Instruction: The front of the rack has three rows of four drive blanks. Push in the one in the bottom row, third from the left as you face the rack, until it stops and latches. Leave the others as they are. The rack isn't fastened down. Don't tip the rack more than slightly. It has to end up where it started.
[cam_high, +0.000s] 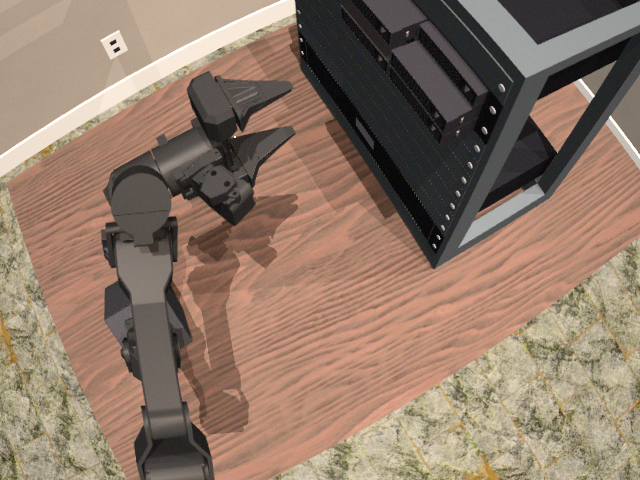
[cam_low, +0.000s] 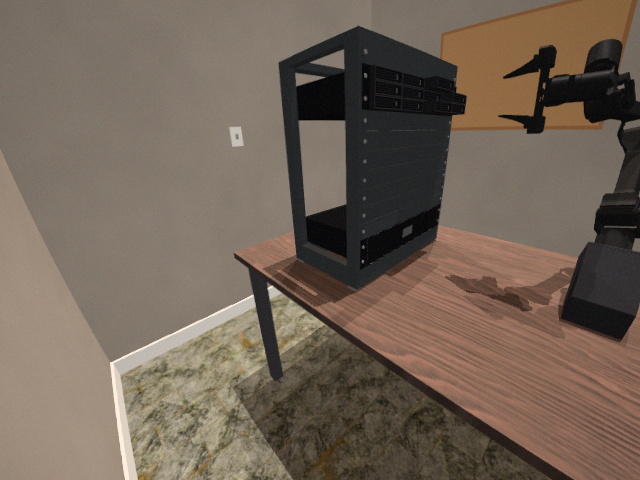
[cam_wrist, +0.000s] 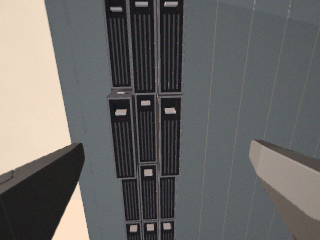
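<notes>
The dark open-frame rack (cam_low: 372, 160) stands on the wooden table, with its front toward my arm. The three rows of four drive blanks (cam_low: 413, 93) sit at the top of the front, and some stick out further than others (cam_high: 431, 87). The wrist view is turned a quarter, so the bottom row is the right-hand strip. The bottom-row blank third from the left (cam_wrist: 170, 135) shows there and, small, in the side view (cam_low: 443, 107). My gripper (cam_low: 501, 97) (cam_high: 293, 108) is open and empty, with one finger above the other. It is level with the blanks and well clear of the rack (cam_wrist: 166, 145).
A black unit with a small label (cam_low: 405, 232) fills the rack's bottom slot, with plain panels above it. My arm's base block (cam_low: 602, 289) stands on the table away from the rack. The rack stands close to the table's corner (cam_low: 242, 255).
</notes>
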